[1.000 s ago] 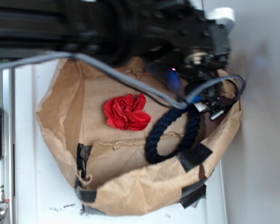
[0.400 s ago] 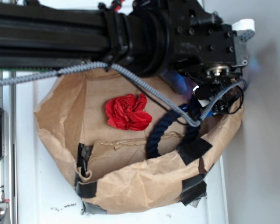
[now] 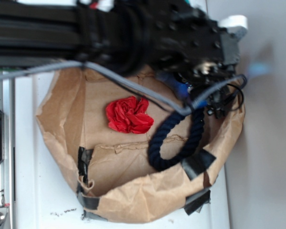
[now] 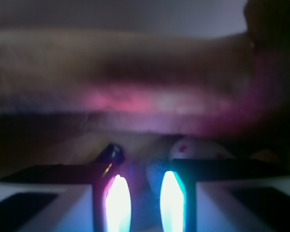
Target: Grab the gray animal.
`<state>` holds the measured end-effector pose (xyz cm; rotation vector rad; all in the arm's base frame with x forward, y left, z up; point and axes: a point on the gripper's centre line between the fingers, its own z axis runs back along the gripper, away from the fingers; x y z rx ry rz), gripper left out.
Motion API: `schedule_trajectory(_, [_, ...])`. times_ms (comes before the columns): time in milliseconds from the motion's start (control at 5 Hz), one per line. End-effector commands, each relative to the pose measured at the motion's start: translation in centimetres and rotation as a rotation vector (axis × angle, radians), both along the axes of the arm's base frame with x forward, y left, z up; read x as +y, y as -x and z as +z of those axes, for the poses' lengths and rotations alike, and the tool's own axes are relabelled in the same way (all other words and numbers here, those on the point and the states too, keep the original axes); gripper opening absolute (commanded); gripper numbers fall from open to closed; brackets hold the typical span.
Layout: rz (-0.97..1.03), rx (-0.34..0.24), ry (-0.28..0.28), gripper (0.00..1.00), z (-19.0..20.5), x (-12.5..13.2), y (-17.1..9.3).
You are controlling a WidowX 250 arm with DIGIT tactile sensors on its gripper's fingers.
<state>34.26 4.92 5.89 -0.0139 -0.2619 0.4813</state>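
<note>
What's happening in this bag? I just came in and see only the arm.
The WidowX arm reaches into the brown paper bag, its end effector low at the far right corner. The gray animal sits just beyond the fingers, not visibly gripped. A red paper ball and navy rope loop lie untouched.

The exterior view is evenly and brightly lit, with a soft shadow on the wall at right, but the arm (image 3: pixel 133 33) and its cable (image 3: pixel 133 86) are smeared by motion blur while the paper bag (image 3: pixel 133 191) stays fairly sharp. The wrist view is dim and out of focus, washed pink-purple. Two glaring streaks, one white-pink (image 4: pixel 118 200) and one cyan (image 4: pixel 172 200), burn out at its bottom edge.
</note>
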Motion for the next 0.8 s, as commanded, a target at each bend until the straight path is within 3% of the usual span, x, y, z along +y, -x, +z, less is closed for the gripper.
schedule_trajectory(0, [-0.052, -0.114, 0.041, 1.0, 4.5, 1.7, 3.1])
schedule_trajectory(200, [0.035, -0.077, 0.099, 1.0, 4.2, 1.9, 3.1])
schedule_trajectory(400, [0.129, 0.027, 0.117, 1.0, 3.4, 2.1, 3.0])
schedule_trajectory(600, [0.157, 0.086, 0.111, 1.0, 2.4, 2.5, 2.9])
